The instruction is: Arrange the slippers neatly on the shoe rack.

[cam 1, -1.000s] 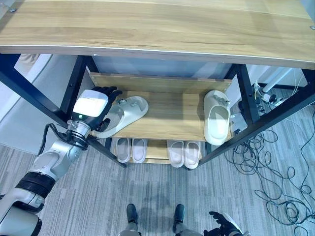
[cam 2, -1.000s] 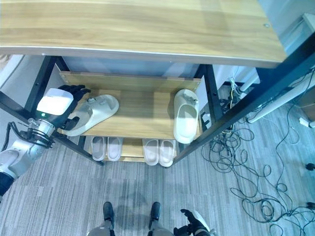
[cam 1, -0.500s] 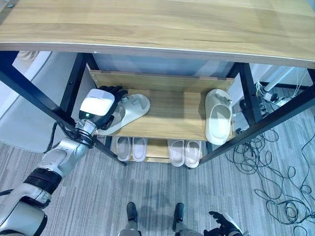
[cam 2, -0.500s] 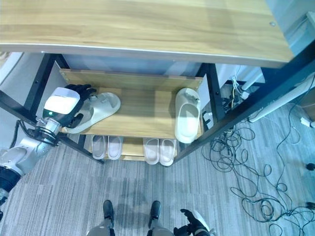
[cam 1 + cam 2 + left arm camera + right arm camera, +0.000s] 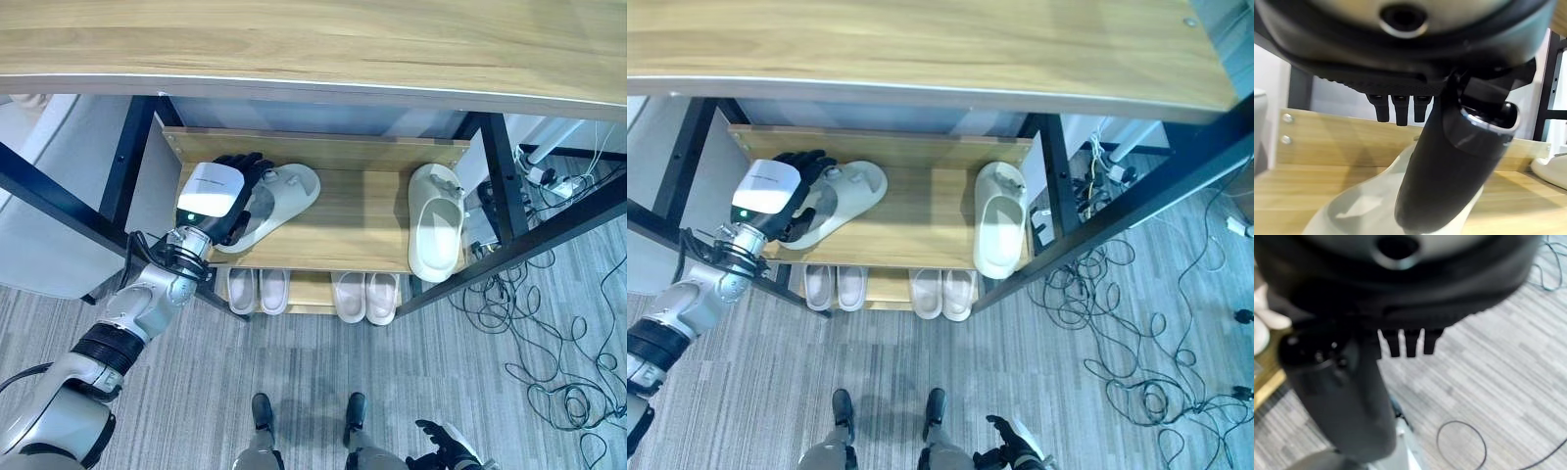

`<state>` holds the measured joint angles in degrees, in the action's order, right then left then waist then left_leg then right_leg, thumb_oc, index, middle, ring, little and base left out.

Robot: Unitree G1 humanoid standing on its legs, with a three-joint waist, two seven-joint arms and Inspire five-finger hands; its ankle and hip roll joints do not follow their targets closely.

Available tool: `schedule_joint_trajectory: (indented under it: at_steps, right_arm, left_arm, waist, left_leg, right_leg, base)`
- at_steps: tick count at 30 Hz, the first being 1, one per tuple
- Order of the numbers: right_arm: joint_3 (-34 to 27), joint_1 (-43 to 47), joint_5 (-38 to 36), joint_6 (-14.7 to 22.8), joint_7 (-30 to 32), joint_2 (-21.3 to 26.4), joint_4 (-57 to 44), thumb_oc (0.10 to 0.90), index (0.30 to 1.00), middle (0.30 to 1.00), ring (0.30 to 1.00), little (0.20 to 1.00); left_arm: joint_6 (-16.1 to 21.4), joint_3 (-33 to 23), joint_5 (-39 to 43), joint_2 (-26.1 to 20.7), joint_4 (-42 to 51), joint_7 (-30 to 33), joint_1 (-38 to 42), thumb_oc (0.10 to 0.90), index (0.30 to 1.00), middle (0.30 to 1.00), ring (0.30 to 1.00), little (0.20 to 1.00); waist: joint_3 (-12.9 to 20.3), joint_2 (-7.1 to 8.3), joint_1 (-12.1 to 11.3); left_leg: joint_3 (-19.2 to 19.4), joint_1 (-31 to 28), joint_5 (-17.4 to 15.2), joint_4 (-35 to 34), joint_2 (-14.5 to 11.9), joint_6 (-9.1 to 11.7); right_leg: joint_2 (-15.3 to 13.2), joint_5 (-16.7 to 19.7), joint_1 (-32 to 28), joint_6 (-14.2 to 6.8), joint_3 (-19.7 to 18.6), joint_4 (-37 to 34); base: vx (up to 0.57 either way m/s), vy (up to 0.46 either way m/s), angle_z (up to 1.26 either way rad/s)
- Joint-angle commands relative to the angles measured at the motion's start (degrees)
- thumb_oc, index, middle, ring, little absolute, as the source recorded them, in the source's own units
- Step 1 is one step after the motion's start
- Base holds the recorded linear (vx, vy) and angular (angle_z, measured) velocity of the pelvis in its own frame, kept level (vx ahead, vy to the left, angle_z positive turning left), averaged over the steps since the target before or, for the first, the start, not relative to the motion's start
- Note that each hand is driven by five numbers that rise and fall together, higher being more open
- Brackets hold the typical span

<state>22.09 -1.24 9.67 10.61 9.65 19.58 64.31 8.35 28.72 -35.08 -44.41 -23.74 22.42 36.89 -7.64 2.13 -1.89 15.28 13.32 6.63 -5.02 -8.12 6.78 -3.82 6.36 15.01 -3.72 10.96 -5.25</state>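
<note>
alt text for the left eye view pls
The robot's left hand rests on the heel end of a tilted white slipper on the shoe rack's middle shelf; a second slipper lies straight at the right, with two pairs on the shelf below.

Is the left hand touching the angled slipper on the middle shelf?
Touching: in the left wrist view the left hand has its thumb pressed onto the slipper.

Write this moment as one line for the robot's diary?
left robot hand: touching tilted slipper | shelf: middle shelf | right slipper: lying straight | right robot hand: idle, low
</note>
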Motion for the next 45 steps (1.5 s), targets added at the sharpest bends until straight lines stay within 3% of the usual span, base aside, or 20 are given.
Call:
schedule_joint_trajectory:
  at_steps: [1, 17, 27, 32, 42, 43, 45]
  right_arm:
    - [1.31, -2.13, -1.58, 0.32, 1.12, 0.90, -2.28, 0.800, 0.900, 0.900, 0.900, 0.900]
    - [0.40, -2.00, -0.82, 0.06, 1.82, 0.34, -2.87, 0.800, 0.900, 0.900, 0.900, 0.900]
    - [0.56, -1.76, -0.40, -0.55, 1.84, 0.39, -3.18, 0.800, 0.900, 0.900, 0.900, 0.900]
    - [0.88, -1.50, -0.39, -0.59, 1.89, 0.81, -3.25, 0.800, 0.900, 0.900, 0.900, 0.900]
    - [1.14, -1.88, -0.90, -0.53, 2.16, 1.45, -2.57, 0.800, 0.900, 0.900, 0.900, 0.900]
    - [1.23, -1.93, -1.02, -0.56, 2.13, 1.48, -2.49, 0.800, 0.900, 0.900, 0.900, 0.900]
    - [1.28, -1.96, -1.21, -0.63, 2.17, 1.68, -2.28, 0.800, 0.900, 0.900, 0.900, 0.900]
  left_arm:
    - [1.69, -2.11, 1.82, 3.17, 1.54, 3.62, 5.19, 0.800, 0.900, 0.900, 0.900, 0.900]
    - [3.95, -7.07, 5.27, 6.99, 10.29, 2.85, -2.57, 0.800, 0.900, 0.900, 0.900, 0.900]
    - [2.61, -11.72, 6.90, 6.74, 12.54, 5.43, -2.80, 0.800, 0.900, 0.900, 0.900, 0.900]
    - [1.07, -11.43, 6.15, 6.86, 9.81, 6.91, -0.12, 0.800, 0.900, 0.900, 0.900, 0.900]
    - [-1.16, -5.72, 6.17, 7.36, -1.24, 7.86, 7.87, 0.800, 0.900, 0.900, 0.900, 0.900]
    - [-1.36, -5.26, 6.46, 7.57, -2.26, 7.91, 8.56, 0.718, 0.778, 0.778, 0.778, 0.778]
    - [-1.71, -3.97, 7.20, 8.18, -4.51, 7.83, 10.15, 0.417, 0.326, 0.326, 0.326, 0.326]
  waist:
    - [2.02, -0.25, 0.86]
    - [2.25, -0.80, 0.37]
    - [2.39, -1.48, 0.25]
    - [2.66, -1.89, 0.68]
    - [2.90, -2.14, 2.05]
    - [2.89, -2.21, 2.21]
    - [2.74, -2.29, 2.43]
  left_leg:
    - [0.22, 4.69, 1.63, 0.02, 2.96, -0.18]
    - [0.29, 2.83, 0.89, 0.02, 2.99, 0.02]
    - [0.63, 2.08, 0.77, 0.02, 2.72, 0.13]
    - [1.00, 1.94, 0.65, 0.02, 2.78, 0.06]
    - [1.20, 2.89, 0.85, 0.02, 2.59, 0.00]
    - [1.25, 2.99, 0.89, 0.02, 2.58, -0.01]
    - [1.38, 3.09, 0.95, 0.02, 2.55, -0.01]
  right_leg:
    - [-1.20, 1.45, 7.15, -6.29, 1.75, 4.60]
    - [-1.02, 0.86, 5.58, -5.98, 2.12, 4.64]
    - [-1.07, 0.74, 5.15, -5.90, 1.97, 4.62]
    - [-1.14, 0.88, 5.40, -5.92, 1.79, 4.81]
    - [-1.21, 1.08, 7.14, -5.97, 1.42, 5.22]
    - [-1.21, 1.09, 7.27, -5.99, 1.33, 5.25]
    - [-1.23, 1.11, 7.59, -6.03, 1.20, 5.42]
  base:
    - [0.00, 0.000, 0.00]
    - [0.00, 0.000, 0.00]
    - [0.00, -0.001, -0.01]
    - [0.00, 0.000, -0.01]
    - [0.01, -0.005, -0.03]
    - [0.00, -0.004, -0.03]
    - [0.00, 0.000, 0.00]
